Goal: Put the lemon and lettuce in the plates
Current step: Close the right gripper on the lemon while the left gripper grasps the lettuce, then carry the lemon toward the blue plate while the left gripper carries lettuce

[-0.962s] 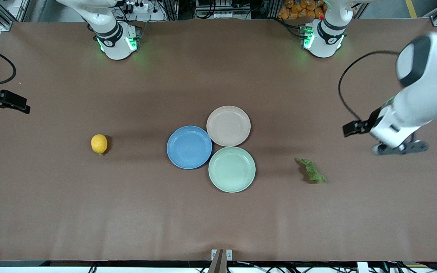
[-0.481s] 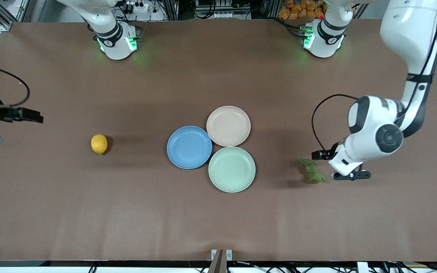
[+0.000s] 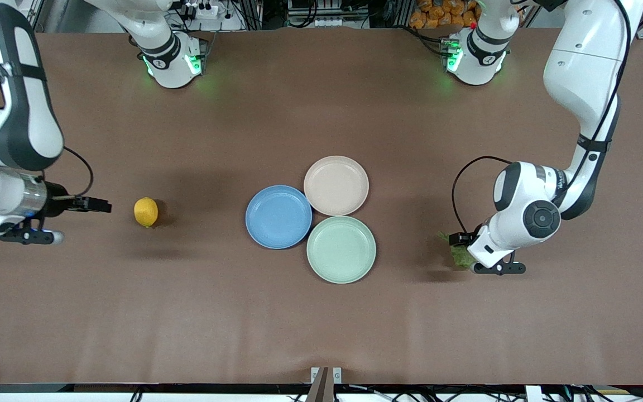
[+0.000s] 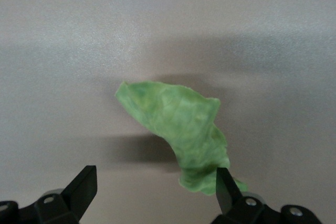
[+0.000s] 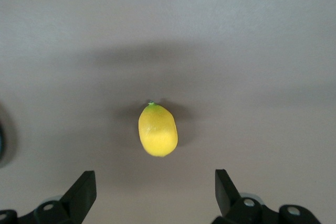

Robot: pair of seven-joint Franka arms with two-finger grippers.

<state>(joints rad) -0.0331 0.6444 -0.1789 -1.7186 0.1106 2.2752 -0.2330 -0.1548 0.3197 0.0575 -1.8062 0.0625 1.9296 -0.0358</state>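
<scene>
The lemon (image 3: 145,211) lies on the brown table toward the right arm's end; in the right wrist view it (image 5: 157,130) lies ahead of the fingers, not between them. My right gripper (image 3: 37,220) (image 5: 155,179) is open and empty, over the table beside the lemon. The lettuce (image 3: 457,252) lies toward the left arm's end, partly hidden under my left hand. My left gripper (image 3: 471,255) (image 4: 155,182) is open above it; one end of the leaf (image 4: 181,129) reaches one fingertip (image 4: 224,182). The blue plate (image 3: 278,216) and the beige-pink plate (image 3: 336,185) are empty mid-table.
A pale mint-green plate (image 3: 341,249), also empty, touches the other two and lies nearest the front camera. The two arm bases stand at the table's top edge in the front view.
Both arms have swung in from the table ends. My left gripper has come over the lettuce; my right gripper has come close beside the lemon. Lemon, lettuce and plates have not moved.
</scene>
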